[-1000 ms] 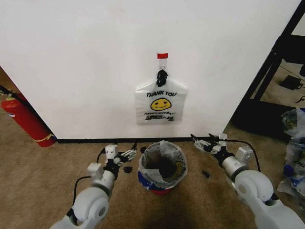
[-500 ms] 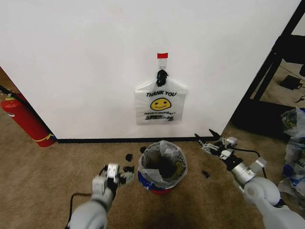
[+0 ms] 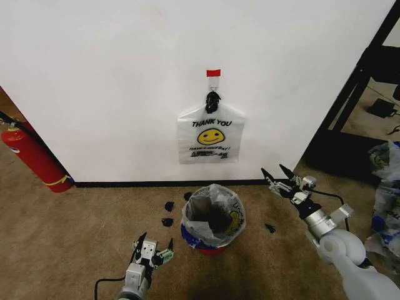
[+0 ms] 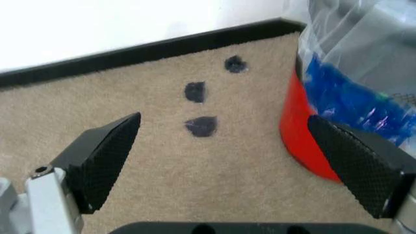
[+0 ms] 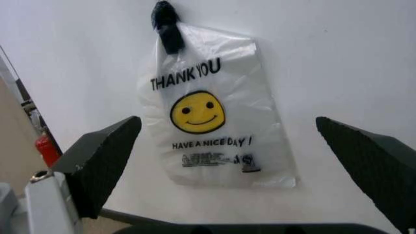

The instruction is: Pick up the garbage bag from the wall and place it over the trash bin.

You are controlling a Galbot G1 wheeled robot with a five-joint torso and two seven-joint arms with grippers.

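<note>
Head view: right gripper [image 3: 279, 175] spread wide, low and right of the garbage bag [image 3: 210, 139] hanging on the wall [image 3: 112, 87]; left gripper [image 3: 152, 249] spread wide, low, left of the trash bin [image 3: 213, 218]. Left wrist view: bin just beside one finger, dark carpet spots [image 4: 200, 126] ahead. Right wrist view: bag centred between the wide jaws.
</note>
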